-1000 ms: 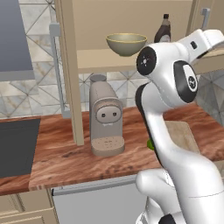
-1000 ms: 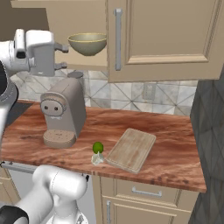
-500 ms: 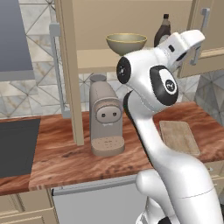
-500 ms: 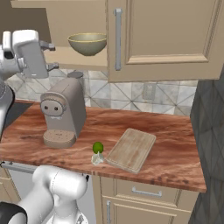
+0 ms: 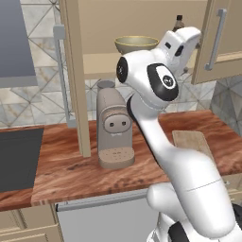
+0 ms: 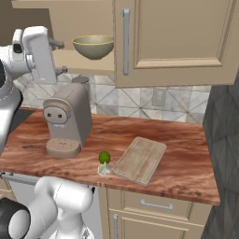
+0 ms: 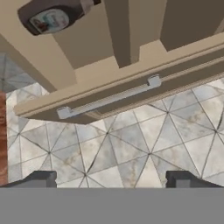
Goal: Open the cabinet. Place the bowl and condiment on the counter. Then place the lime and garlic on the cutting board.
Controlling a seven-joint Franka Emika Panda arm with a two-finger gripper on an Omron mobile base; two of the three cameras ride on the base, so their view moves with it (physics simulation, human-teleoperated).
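Cabinet open, arm swinging toward the shelf

The end effector, released and empty, has turned toward the right cabinet door; lime waits on the worktop.

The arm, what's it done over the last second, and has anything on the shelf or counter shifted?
The arm swung across the open cabinet toward the left side of the shelf, carrying the gripper up beside the bowl. Its jaws stayed wide open, holding nothing. The bowl, condiment, lime, garlic and cutting board stayed where they were.
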